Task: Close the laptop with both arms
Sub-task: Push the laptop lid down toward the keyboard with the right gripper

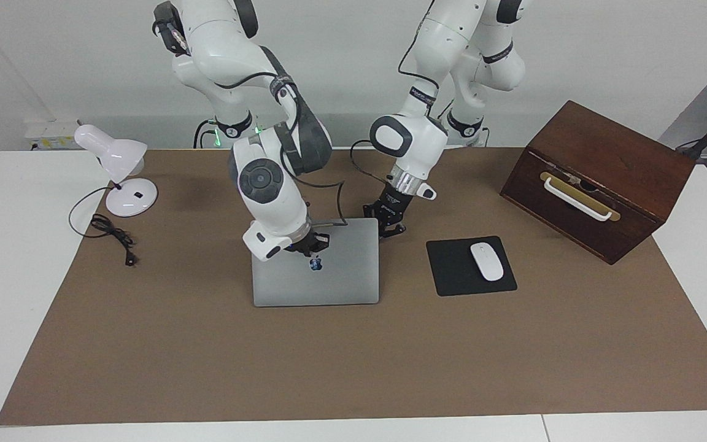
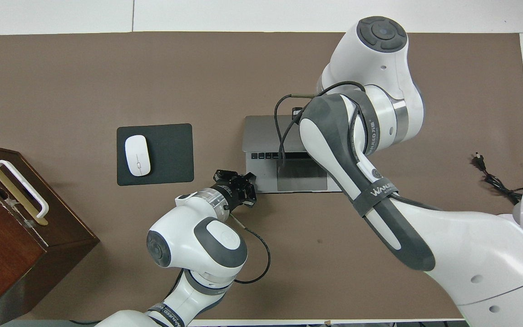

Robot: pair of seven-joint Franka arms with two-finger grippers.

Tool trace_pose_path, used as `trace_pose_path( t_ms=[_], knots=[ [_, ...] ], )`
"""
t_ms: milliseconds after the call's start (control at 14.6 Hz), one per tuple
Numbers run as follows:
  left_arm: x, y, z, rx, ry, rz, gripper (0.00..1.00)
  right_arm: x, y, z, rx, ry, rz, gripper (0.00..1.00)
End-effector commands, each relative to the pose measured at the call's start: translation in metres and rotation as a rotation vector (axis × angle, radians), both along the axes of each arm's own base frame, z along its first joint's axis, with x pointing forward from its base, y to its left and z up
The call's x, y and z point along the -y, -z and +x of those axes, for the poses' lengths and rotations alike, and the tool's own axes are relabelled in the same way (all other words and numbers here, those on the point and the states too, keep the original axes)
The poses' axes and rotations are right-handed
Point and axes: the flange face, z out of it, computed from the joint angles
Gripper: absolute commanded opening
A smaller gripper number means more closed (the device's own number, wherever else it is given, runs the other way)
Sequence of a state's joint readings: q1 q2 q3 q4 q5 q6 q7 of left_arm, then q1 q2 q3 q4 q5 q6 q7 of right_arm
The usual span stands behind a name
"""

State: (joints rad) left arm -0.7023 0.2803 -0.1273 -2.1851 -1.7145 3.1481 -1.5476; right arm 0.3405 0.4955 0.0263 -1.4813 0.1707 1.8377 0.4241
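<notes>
We see open brown mat (image 1: 353, 362) beside the laptop (image 1: 329, 282); the mouse pad (image 1: 461, 270), white mouse (image 1: 486, 261) and wooden box (image 1: 599, 178) lie to the left of the left arm's end.

The right arm (image 2: 370, 150) carries a dark band with white lettering, partly readable as "WANJ…", at right of centre in the overhead frame. A similar band on the left arm (image 2: 170, 313), bottom edge, is too cropped to read. The laptop (image 1: 315, 270) lid shows a blue apple logo, no words.
</notes>
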Motion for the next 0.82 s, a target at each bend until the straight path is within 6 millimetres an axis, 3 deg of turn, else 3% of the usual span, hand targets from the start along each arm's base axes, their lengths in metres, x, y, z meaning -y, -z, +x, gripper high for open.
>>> trace_pose_path(
  t_ms=[0, 753],
  knots=[
    [0.002, 0.013, -0.002, -0.018, -0.031, 0.014, 0.0, 0.004, 0.015, -0.016, 0.01, 0.011, 0.02, 0.0],
    [0.016, 0.014, -0.017, -0.021, 0.007, 0.019, 0.0, 0.006, 0.047, -0.027, 0.034, 0.021, 0.017, 0.0]
  ],
)
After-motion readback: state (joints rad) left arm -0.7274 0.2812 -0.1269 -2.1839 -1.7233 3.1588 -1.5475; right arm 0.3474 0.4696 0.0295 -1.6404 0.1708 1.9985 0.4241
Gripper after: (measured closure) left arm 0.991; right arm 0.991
